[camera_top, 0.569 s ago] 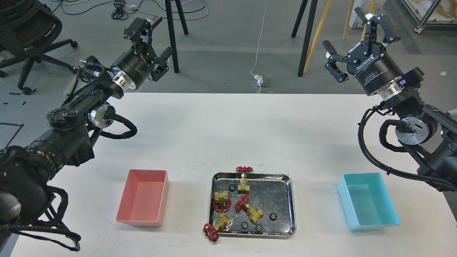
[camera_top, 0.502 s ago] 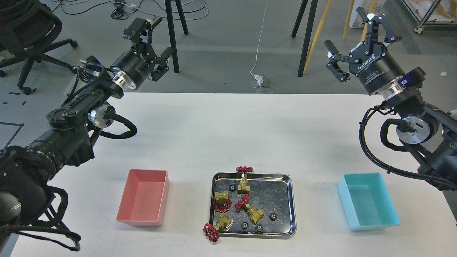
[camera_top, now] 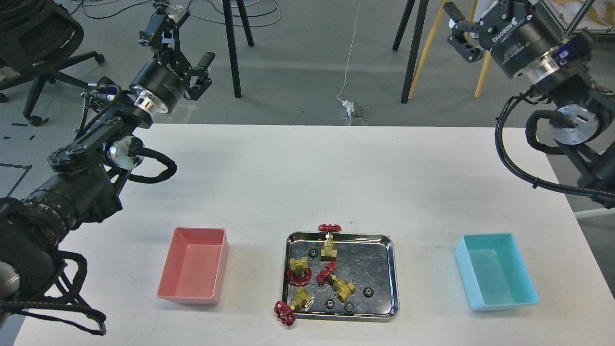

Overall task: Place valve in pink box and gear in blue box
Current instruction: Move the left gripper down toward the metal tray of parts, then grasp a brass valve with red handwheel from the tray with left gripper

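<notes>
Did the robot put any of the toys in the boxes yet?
Not yet. The pink box and the blue box both look empty. All four valves and the little black gears are still at the steel tray. Nothing is in hand: the left gripper and right gripper are open, high above the table. All the sorting is left.
</notes>
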